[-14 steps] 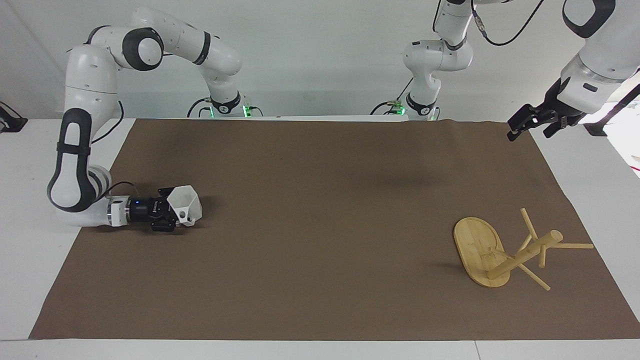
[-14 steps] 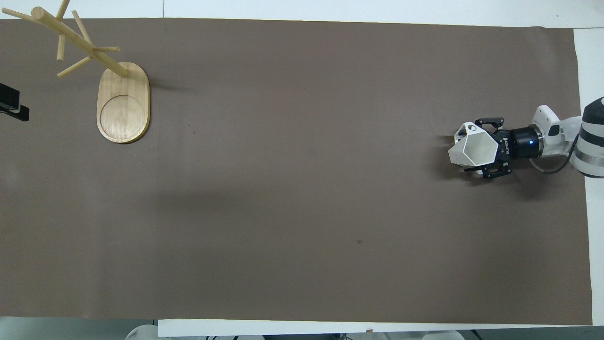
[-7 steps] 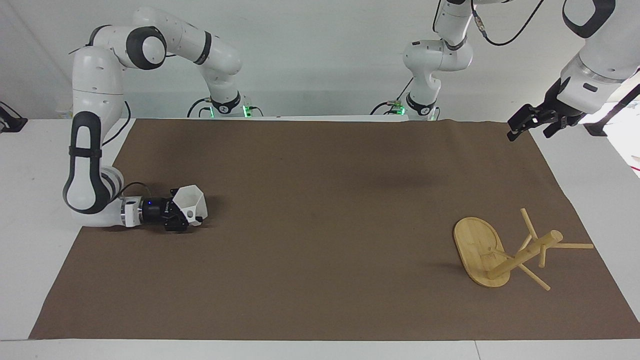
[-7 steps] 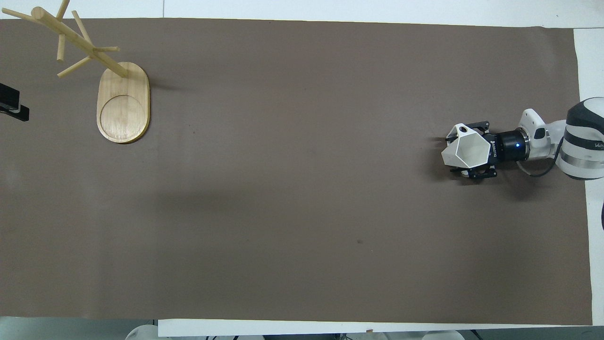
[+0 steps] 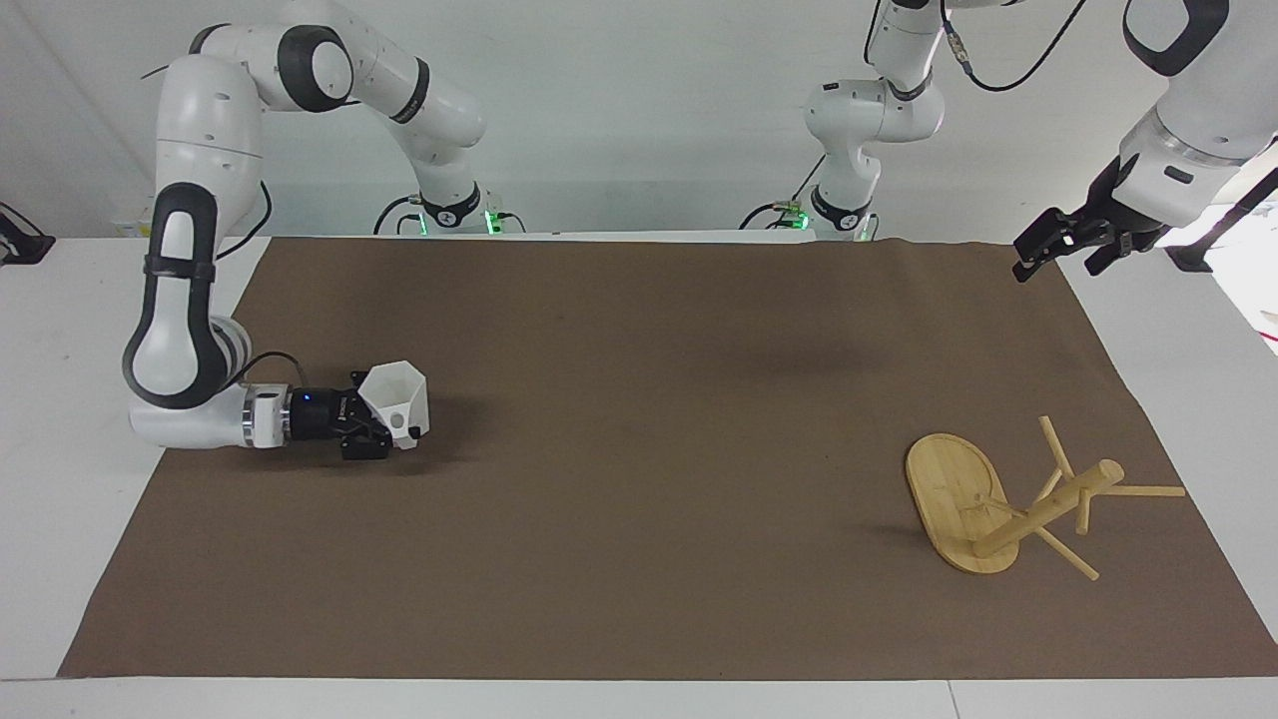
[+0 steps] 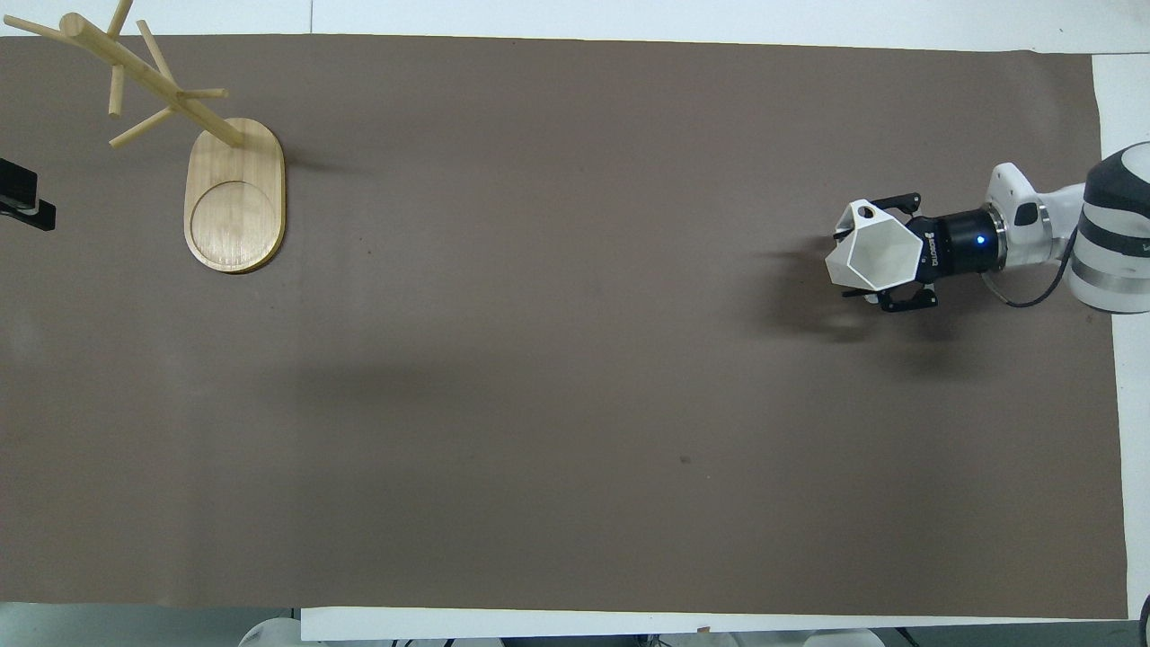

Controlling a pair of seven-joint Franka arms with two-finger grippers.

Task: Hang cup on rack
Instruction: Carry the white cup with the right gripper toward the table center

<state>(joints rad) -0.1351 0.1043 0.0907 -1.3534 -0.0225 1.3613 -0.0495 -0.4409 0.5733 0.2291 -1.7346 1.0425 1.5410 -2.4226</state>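
Note:
My right gripper [image 5: 387, 423] is shut on the white faceted cup [image 5: 397, 404], rim up. It holds the cup just above the brown mat at the right arm's end of the table. The small handle with its round hole [image 6: 864, 213] points away from the robots. In the overhead view the gripper [image 6: 885, 256] reaches in sideways with one finger on each side of the cup [image 6: 876, 258]. The bamboo rack [image 5: 1043, 509] stands on its oval base [image 5: 949, 489] at the left arm's end; it also shows in the overhead view [image 6: 144, 76]. My left gripper [image 5: 1058, 245] waits raised over the mat's edge at that end.
A brown mat [image 5: 639, 449] covers most of the white table. In the overhead view the left gripper [image 6: 22, 202] shows only as a dark tip at the picture's edge, nearer to the robots than the rack's pegs.
My right gripper has moved with the cup toward the middle of the table and risen slightly off the mat. The left arm and the rack have not moved.

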